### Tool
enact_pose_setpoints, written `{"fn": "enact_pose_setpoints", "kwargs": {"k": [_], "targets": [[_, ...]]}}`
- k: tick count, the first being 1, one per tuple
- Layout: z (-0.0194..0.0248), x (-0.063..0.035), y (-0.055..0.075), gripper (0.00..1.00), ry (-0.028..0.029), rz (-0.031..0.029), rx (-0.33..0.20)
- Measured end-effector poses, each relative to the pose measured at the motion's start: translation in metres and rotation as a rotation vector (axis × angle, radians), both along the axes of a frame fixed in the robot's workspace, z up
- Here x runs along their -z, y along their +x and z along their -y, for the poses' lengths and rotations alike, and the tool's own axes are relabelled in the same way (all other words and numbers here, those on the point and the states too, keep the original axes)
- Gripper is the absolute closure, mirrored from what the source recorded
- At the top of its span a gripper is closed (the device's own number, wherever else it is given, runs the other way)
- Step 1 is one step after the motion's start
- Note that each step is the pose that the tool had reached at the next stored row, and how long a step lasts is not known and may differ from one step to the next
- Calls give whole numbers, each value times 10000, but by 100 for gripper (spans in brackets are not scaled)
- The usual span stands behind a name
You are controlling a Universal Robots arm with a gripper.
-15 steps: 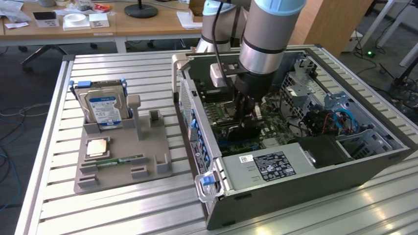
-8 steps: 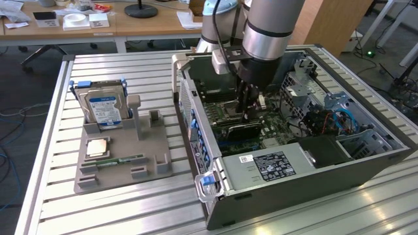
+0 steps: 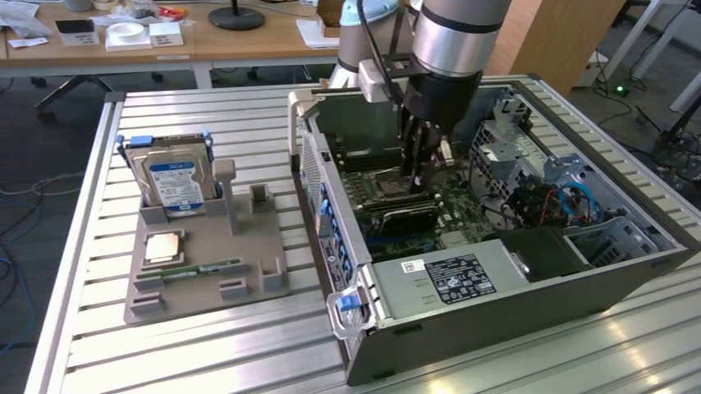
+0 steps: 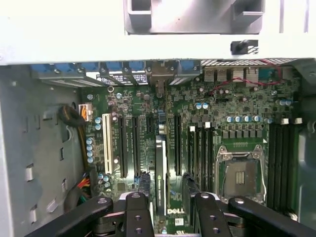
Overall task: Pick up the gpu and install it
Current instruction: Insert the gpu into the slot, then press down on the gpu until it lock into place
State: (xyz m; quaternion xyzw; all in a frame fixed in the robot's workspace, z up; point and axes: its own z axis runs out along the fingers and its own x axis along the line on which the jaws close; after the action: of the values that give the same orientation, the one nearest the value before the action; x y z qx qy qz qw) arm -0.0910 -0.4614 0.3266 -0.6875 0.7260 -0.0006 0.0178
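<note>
The gpu (image 4: 161,168) is a thin dark card seen edge-on, with a DELL label beside it, standing upright over the motherboard's long slots. My gripper (image 4: 167,193) straddles it, a black finger (image 4: 138,212) on one side and another on the other, not yet closed against the card. In the exterior view my gripper (image 3: 416,182) reaches down into the open computer case (image 3: 328,205), with the gpu (image 3: 403,217) right under the fingers, low at the green motherboard (image 3: 460,222).
Left of the case, a grey holder (image 3: 153,300) carries a silver hard drive (image 3: 176,180), a square chip (image 3: 164,246) and a narrow green memory stick (image 3: 203,269). Inside the case are a processor socket (image 4: 242,173), a power supply (image 3: 460,279) and a drive cage (image 3: 504,148).
</note>
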Motion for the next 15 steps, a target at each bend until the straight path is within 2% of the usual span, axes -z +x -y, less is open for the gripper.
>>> {"fn": "enact_pose_setpoints", "kwargs": {"k": [3, 15], "targets": [[0, -56, 0, 60, -1, 7, 0], [0, -57, 0, 60, 0, 7, 0]]}}
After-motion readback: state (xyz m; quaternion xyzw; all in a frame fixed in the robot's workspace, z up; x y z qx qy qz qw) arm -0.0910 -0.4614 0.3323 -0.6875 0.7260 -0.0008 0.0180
